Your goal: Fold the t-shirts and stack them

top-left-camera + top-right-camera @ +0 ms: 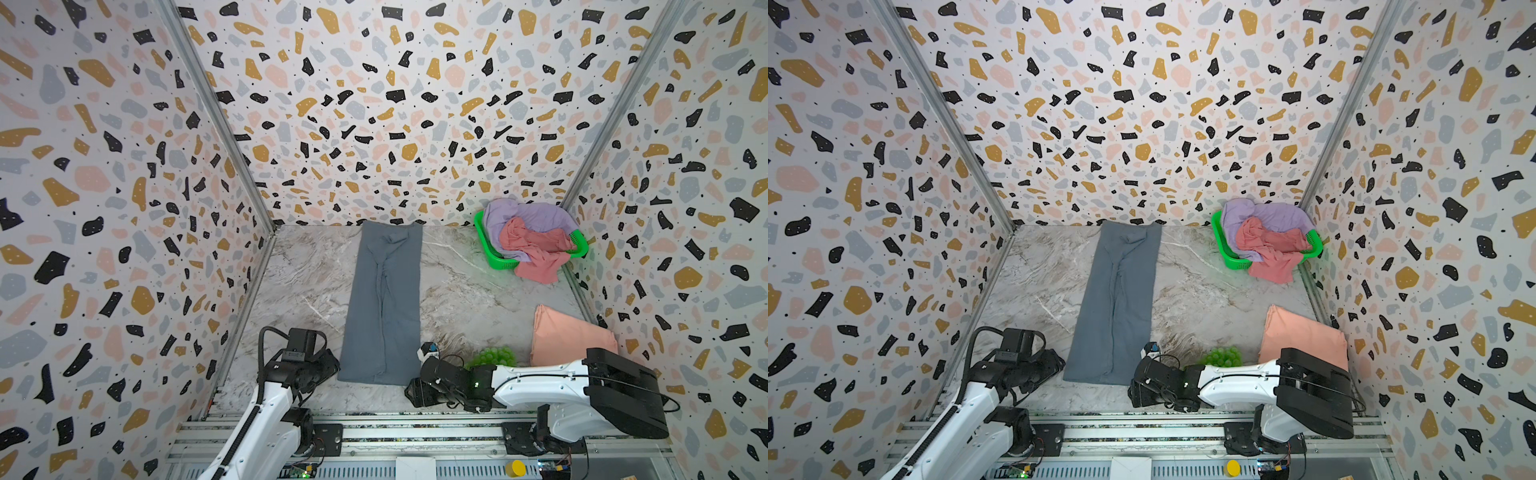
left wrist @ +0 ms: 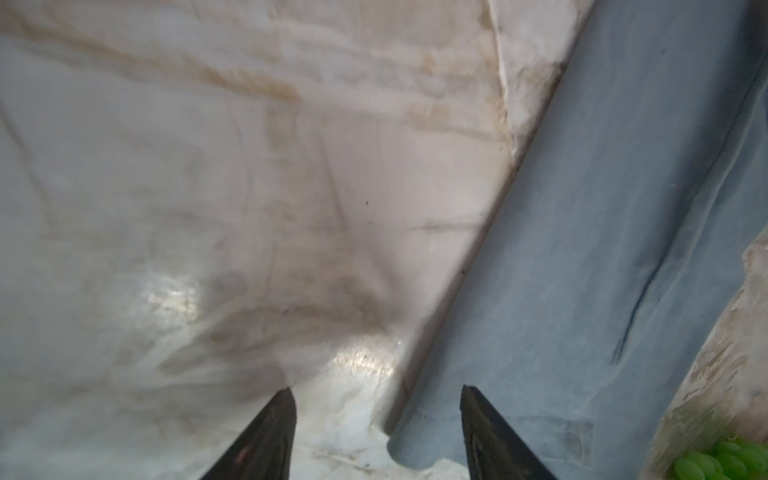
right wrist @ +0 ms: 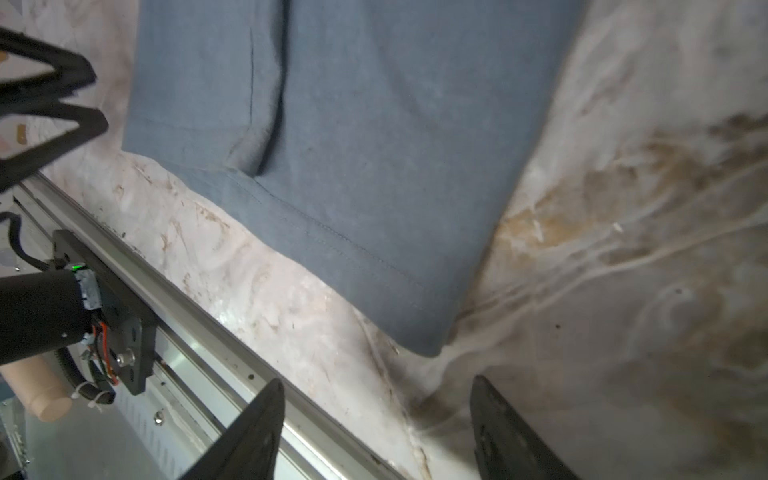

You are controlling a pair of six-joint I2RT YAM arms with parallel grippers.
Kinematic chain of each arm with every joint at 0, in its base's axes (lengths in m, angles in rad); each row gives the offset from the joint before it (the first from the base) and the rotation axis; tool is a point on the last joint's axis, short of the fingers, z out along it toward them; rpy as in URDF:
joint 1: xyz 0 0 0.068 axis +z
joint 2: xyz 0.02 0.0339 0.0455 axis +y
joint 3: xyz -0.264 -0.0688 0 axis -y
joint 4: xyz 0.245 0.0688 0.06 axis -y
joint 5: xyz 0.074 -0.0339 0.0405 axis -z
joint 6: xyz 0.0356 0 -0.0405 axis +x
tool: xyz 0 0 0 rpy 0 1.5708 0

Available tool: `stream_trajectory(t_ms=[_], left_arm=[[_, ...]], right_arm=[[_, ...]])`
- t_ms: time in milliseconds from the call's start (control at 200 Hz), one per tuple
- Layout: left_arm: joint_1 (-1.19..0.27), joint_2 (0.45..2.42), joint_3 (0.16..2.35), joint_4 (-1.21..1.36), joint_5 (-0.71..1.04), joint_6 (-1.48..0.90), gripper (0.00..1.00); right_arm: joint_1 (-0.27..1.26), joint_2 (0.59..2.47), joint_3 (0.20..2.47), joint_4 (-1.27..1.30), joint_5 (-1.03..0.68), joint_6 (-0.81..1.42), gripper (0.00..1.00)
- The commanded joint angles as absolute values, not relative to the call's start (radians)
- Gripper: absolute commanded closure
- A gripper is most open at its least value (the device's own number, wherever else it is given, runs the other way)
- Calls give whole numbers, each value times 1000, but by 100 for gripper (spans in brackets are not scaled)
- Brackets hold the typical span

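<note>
Mid-table, in a long strip: slate grey t-shirt [image 1: 382, 307]. Flanking its near hem, spread and empty: left gripper [image 2: 376, 390], right gripper [image 3: 377, 380]. Likely soft, limp, light; pinch both near-hem corners together.

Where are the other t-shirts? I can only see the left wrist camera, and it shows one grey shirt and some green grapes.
Observer: In both top views a lilac t-shirt and a rose pink t-shirt are bunched up in a green basket at the far right corner of the table.
Operator: Is any shirt folded yet?
Observer: Yes, a salmon peach t-shirt lies folded flat on the right side, close to the grapes.
Operator: Who else is helping?
Observer: The right end effector is open and empty, just off the near right corner of the grey t-shirt.
</note>
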State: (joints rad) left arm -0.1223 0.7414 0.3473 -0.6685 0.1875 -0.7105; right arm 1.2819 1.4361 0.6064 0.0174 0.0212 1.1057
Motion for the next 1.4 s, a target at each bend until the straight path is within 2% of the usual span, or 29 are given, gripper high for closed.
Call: stream_trajectory(t_ms=[0, 95, 240, 481, 551, 641, 746, 766, 791, 946, 1136, 1257, 1392], left_arm=[[-145, 726, 326, -711, 241, -695, 36], [-158, 712, 299, -714, 263, -695, 36], [-176, 702, 253, -691, 290, -704, 41], [-178, 714, 223, -605, 303, -739, 59], [-179, 719, 213, -588, 315, -743, 65], [-180, 717, 210, -577, 317, -747, 76], [-181, 702, 221, -591, 317, -743, 93], [-182, 699, 227, -602, 311, -740, 100], [-183, 691, 237, -620, 309, -735, 100], [-224, 642, 331, -762, 267, -714, 100], [-247, 633, 487, -740, 258, -759, 100], [-247, 765, 612, -639, 260, -751, 100], [-246, 1026, 759, -472, 282, -698, 100]], right_arm=[[1284, 1444, 595, 3, 47, 1152, 28], [1284, 1429, 590, -2, 50, 1169, 28], [1283, 1402, 552, 14, 46, 1212, 27], [1252, 1464, 519, 103, 38, 1248, 34], [1248, 1511, 543, 97, 29, 1245, 46], [1249, 1562, 561, 95, 26, 1254, 71], [1252, 1582, 560, 118, 31, 1262, 91], [1253, 1579, 561, 113, 34, 1262, 95], [1258, 1569, 565, 102, 44, 1263, 100], [1307, 1452, 624, -67, 152, 1244, 100], [1296, 1334, 714, -195, 255, 1144, 100], [1208, 1345, 808, -217, 246, 1042, 100], [1041, 1400, 898, -152, 187, 891, 100]])
